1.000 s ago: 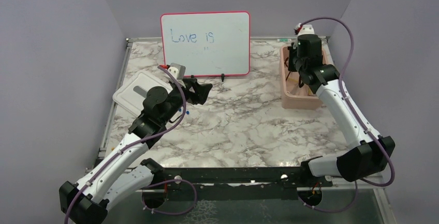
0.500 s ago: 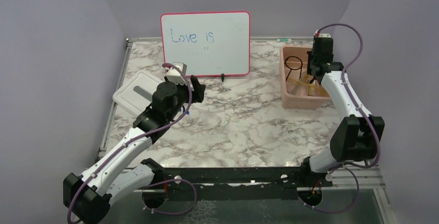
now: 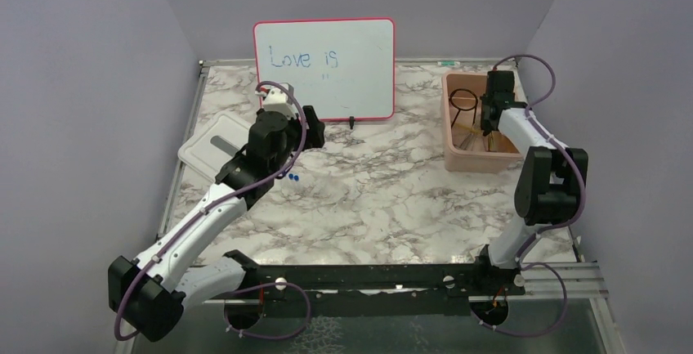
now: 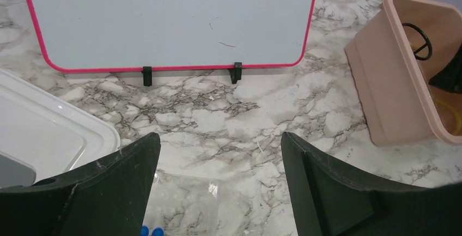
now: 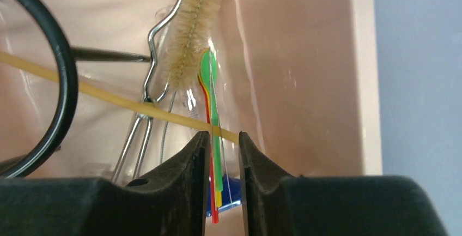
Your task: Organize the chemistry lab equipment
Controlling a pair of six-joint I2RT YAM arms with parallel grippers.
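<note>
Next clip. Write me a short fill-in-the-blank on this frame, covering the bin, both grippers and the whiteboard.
The bin holding the black wire ring is ____ in colour.
The left gripper has its jaws ____ over the table.
The whiteboard reads "Love ____".
The right gripper is opening over coloured sticks; the one nearest its camera is ____.
Missing words: pink; open; is; green.

Right gripper [image 3: 488, 123], seemingly inside pink bin [image 3: 474, 160]

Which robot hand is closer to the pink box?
Right. The right hand reaches into the pink box, opening over colored sticks; the left hand is far across the table, by the whiteboard.
</note>
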